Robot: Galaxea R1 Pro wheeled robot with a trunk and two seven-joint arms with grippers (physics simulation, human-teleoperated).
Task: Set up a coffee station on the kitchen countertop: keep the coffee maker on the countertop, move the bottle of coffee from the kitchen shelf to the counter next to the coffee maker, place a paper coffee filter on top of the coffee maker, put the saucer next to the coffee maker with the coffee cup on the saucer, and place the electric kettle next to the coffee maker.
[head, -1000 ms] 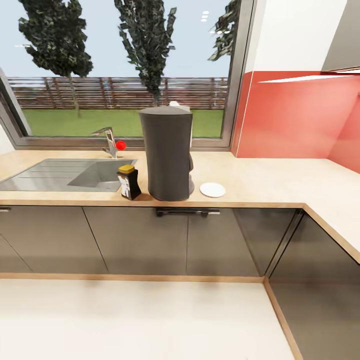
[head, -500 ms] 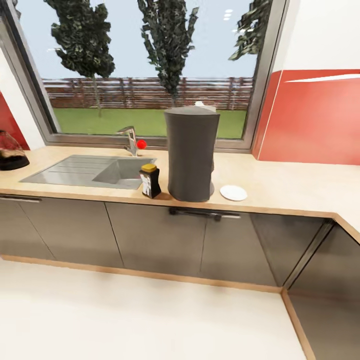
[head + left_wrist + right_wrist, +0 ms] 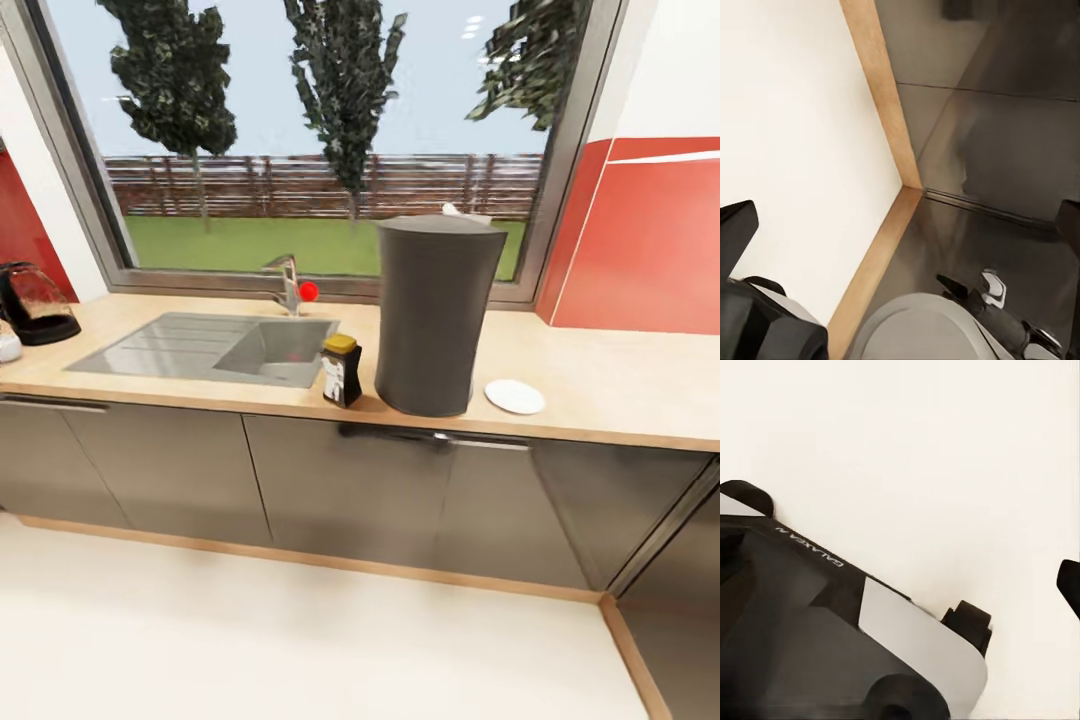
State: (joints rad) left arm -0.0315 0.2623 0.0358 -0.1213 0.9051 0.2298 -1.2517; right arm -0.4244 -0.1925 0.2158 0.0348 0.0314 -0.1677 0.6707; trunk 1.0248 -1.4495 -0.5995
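Both grippers are open and empty in the wrist views; both point at the floor (image 3: 945,450). On the countertop (image 3: 600,375): coffee maker (image 3: 434,315), coffee jar (image 3: 342,370) just beside its sink side, saucer (image 3: 514,396) near the other. Kettle (image 3: 36,304) sits past the sink (image 3: 215,345).
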